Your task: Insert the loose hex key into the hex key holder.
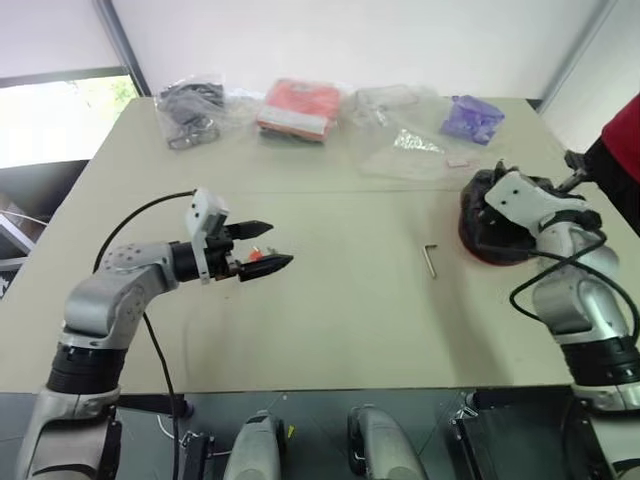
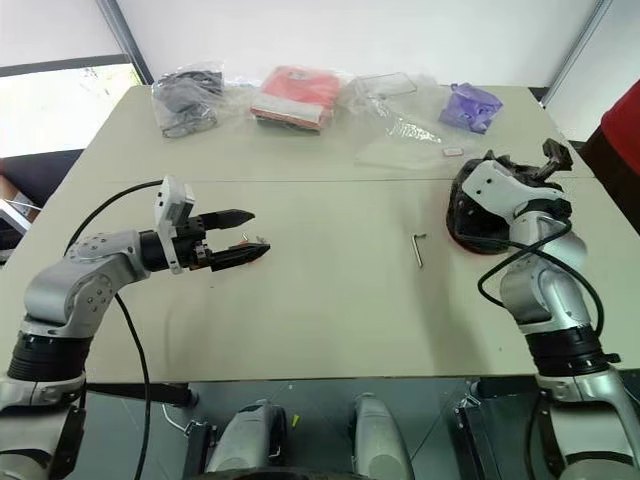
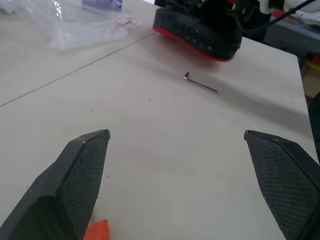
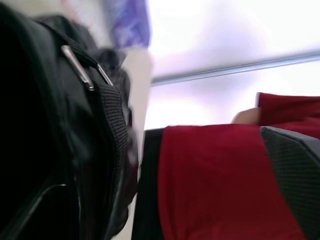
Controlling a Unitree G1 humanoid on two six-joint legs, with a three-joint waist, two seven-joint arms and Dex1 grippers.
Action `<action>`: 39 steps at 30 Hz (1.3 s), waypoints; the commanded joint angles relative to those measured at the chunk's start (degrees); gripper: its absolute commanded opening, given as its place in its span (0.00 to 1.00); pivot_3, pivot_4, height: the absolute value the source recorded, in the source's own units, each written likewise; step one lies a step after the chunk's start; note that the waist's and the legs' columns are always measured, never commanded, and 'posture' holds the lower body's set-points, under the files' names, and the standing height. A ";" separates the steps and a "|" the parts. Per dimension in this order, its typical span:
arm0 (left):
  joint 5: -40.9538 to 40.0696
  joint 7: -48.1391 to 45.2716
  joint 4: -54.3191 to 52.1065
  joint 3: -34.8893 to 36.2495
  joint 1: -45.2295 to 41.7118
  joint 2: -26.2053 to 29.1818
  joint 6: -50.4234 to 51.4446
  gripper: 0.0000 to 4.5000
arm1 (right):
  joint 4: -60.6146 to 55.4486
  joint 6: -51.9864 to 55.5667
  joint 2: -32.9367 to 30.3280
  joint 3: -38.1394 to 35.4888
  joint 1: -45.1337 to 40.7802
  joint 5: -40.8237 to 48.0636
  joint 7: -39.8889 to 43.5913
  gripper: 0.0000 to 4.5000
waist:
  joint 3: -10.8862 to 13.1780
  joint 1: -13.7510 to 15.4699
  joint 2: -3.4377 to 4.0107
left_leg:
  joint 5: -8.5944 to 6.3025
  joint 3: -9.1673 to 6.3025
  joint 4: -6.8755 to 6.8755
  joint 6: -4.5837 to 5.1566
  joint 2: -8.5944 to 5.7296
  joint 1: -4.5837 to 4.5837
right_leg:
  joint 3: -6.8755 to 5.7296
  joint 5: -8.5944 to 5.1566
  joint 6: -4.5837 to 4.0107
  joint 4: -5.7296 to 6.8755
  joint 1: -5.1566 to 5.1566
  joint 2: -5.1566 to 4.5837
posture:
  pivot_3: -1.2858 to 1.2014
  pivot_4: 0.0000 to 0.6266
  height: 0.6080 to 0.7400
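With my left gripper (image 1: 268, 247) spread wide above the hex key holder (image 1: 253, 256) but not clamped on it, and my right gripper (image 2: 553, 160) off at the table's (image 1: 330, 320) right edge, jaws open, the loose hex key (image 1: 431, 258) lying mid-table could skid when pinched.

On your table (image 2: 330, 330): hex key (image 2: 418, 249), lying loose mid-right; black-and-red bag (image 2: 470, 225) just right of it; left gripper (image 2: 250, 236), fingers apart, orange holder (image 2: 203, 256) below them; packets along far edge.
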 commanded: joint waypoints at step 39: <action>1.30 1.35 -1.50 -2.98 1.83 -5.99 -2.38 1.00 | 8.45 -15.12 -28.29 -11.99 11.05 16.31 23.69 0.99 | 0.19 0.97 -0.12 | -0.02 0.07 0.05 0.04 -0.18 0.00 | 0.39 -0.14 0.29 -0.01 0.06 0.02 | 0.52 0.24 1.00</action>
